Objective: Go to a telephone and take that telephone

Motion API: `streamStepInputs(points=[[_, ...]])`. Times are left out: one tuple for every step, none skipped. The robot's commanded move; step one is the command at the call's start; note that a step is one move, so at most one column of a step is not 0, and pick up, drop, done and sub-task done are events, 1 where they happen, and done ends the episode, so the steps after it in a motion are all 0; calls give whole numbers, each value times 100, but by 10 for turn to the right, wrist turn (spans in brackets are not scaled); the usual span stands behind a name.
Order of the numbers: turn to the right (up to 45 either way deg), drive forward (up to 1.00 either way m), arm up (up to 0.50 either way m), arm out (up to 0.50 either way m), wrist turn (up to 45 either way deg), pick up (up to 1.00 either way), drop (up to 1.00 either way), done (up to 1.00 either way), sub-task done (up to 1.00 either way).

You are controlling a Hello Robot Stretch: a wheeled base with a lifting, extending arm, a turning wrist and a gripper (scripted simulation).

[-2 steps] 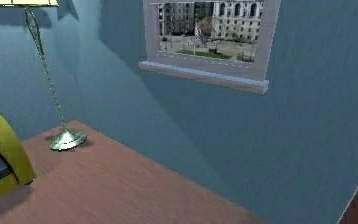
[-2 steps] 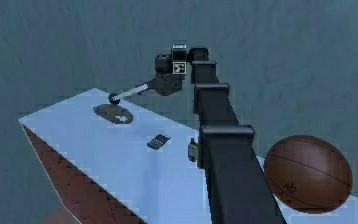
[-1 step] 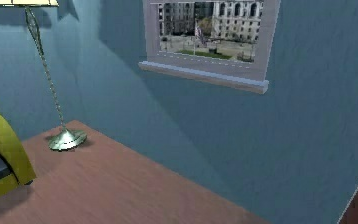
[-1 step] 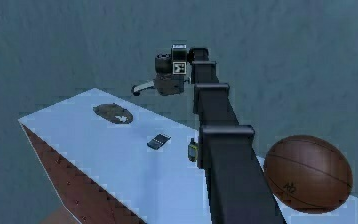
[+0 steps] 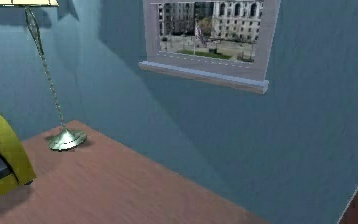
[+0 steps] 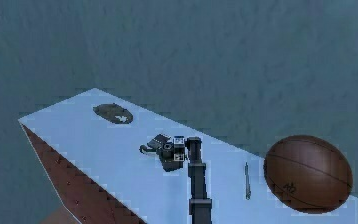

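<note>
A flat dark grey oval thing (image 6: 113,114) with pale marks lies on a pale-topped table (image 6: 77,130) in the arm side view; I cannot tell from its shape whether it is a telephone. The arm (image 6: 198,195) rises from the bottom edge over the tabletop. My gripper (image 6: 147,149) sits just left of the white squares, to the right of and nearer than the dark oval thing. Its far end is a small dark cluster against the tabletop, so I cannot tell whether it holds anything.
A large brown ball (image 6: 307,172) rests at the table's right end, with a thin pencil-like stick (image 6: 247,180) beside it. In the forward view a lamp (image 5: 65,138) stands on the brown floor (image 5: 117,185), near a yellow thing (image 5: 5,150), a blue wall and a window (image 5: 209,40).
</note>
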Motion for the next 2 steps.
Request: streamStepInputs(points=[[0, 0, 0, 0, 0, 100, 0, 0, 0], [0, 0, 10, 0, 0, 0, 0, 0, 0]])
